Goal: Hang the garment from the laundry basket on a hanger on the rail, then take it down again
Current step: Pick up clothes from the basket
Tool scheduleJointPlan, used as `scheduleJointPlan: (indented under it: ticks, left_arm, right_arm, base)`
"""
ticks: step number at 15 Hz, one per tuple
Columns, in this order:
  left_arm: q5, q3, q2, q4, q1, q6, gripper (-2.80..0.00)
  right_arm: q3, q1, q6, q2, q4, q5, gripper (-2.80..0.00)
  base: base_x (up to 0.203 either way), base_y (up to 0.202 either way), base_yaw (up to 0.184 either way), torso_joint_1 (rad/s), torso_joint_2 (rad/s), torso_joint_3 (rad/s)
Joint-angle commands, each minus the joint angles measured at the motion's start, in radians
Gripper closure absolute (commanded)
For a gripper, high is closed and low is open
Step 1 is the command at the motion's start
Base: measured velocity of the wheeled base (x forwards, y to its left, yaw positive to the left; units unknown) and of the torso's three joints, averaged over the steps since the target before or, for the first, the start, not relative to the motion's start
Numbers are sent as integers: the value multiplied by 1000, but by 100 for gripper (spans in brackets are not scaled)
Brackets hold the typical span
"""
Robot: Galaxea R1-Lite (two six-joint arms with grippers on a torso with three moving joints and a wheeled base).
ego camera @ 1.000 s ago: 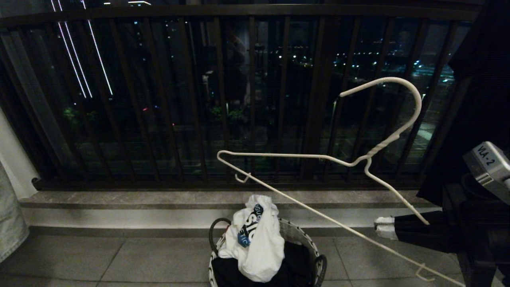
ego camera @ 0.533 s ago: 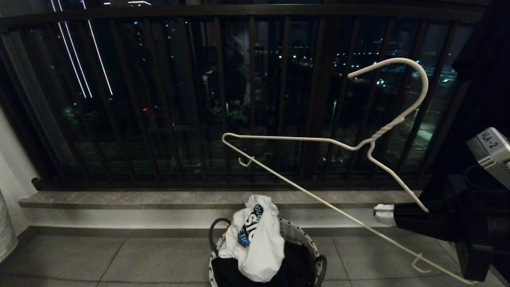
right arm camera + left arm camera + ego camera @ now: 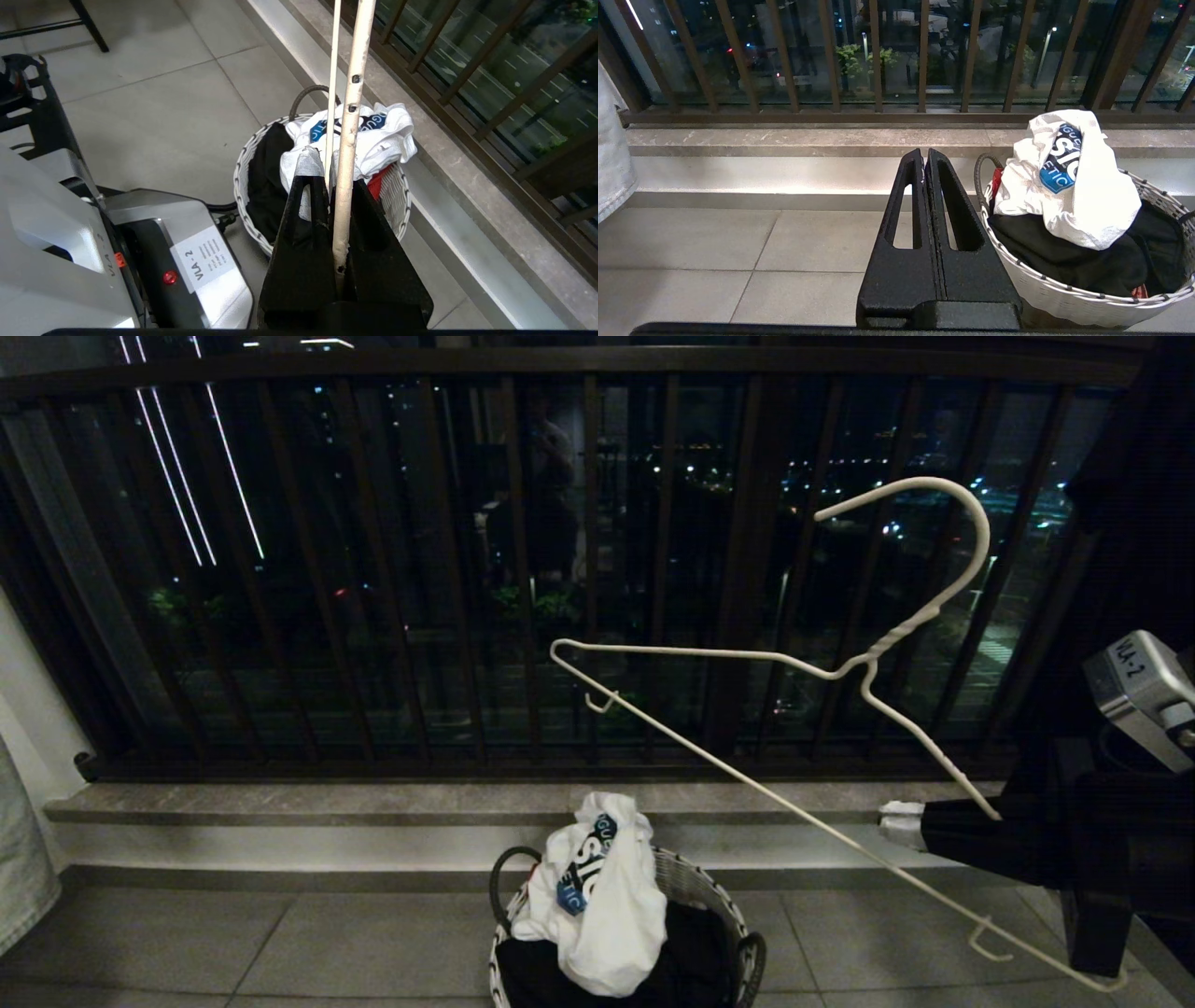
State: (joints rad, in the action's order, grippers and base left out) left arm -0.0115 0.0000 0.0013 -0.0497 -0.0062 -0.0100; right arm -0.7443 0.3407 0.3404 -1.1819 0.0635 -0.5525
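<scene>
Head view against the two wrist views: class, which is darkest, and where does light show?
Head view: dim overall, city lights glinting beyond the balcony railing, white hanger standing out.
Left wrist view: brighter, T-shirt and laundry basket evenly lit.
Right wrist view: bright floor tiles, right gripper dark.

A dark balcony railing (image 3: 392, 569) with vertical bars fills the upper frame, city lights behind it. Below runs a grey stone ledge (image 3: 308, 800), then pale floor tiles (image 3: 280, 943). A light cloth (image 3: 23, 859) hangs at the lower left edge.

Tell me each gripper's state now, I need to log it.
Left gripper: closed, empty, beside the laundry basket.
Right gripper: closed on the hanger.
</scene>
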Motion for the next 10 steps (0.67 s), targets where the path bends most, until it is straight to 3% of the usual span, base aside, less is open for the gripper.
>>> scheduleJointPlan:
  ticks: [1, 10]
  left_arm:
    - [-1, 15, 0, -1, 0, -1, 0]
    - [-1, 15, 0, 3, 0, 2, 0]
  right_arm:
    - [-1, 0, 3, -1, 1, 9, 0]
    - [2, 1, 0, -7, 38, 23, 0]
  base:
    - [0, 0, 0, 0, 0, 0]
    - [0, 0, 0, 0, 0, 0]
